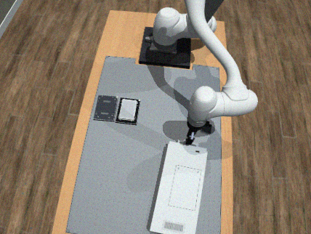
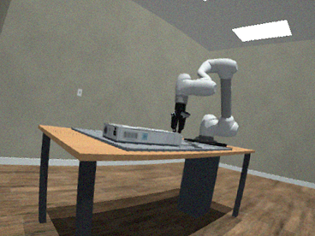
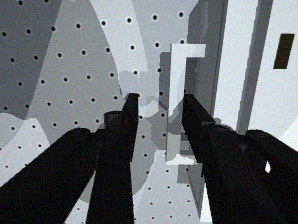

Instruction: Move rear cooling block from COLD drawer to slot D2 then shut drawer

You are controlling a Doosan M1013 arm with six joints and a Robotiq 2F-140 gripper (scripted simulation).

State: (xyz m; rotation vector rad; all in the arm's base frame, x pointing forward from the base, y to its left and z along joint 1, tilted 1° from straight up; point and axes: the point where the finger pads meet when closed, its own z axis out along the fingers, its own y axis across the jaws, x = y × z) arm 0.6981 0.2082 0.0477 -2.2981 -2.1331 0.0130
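Observation:
The white cooler COLD stands on the deck, its handle end toward the arm. Its lamp window is dark, and the drawer looks shut. The blocks and tubes inside are hidden. The white handle sticks out from the front. My gripper points down at it, part open, with the handle bar between the fingertips, near the right finger; contact cannot be told. Deck slot D2 is dark and empty. Slot D1, beside it, holds a pale flat-topped item.
The perforated grey deck mat lies on the wooden table. The arm's black base is at the far end. COLD's raised body stands right beside the gripper. Both slots lie left of COLD's handle end in the top view.

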